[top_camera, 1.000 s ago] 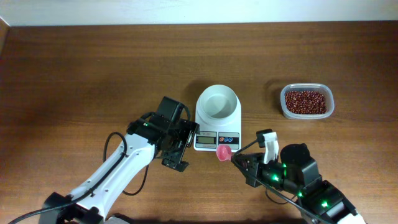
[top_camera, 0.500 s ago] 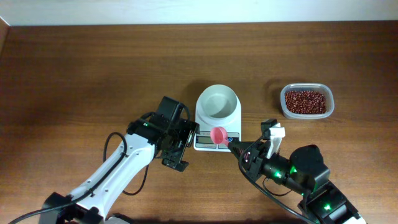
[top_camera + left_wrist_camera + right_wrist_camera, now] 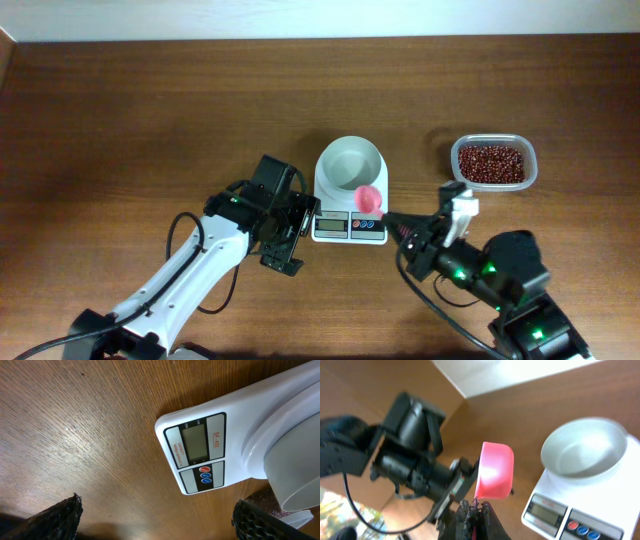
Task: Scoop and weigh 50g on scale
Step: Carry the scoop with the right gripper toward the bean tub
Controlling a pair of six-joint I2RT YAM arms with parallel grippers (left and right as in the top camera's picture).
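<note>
The white plastic scale, topped by a smooth round bowl, sits at frame centre on the wood-grain table. Oval red-brown beans fill a clear tub, upper right. The right hand is clamped on a pink scoop, its handle hidden. The left hand is spread wide and empty.

scale — white, blue and red buttons | beans — red-brown | scoop pink | table brown woodgrain

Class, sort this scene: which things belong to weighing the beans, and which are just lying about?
Job: scale, beans, clear tub, pink scoop, right pincer gripping it.
Idle: left pincer, open beside the scale; wooden table.
</note>
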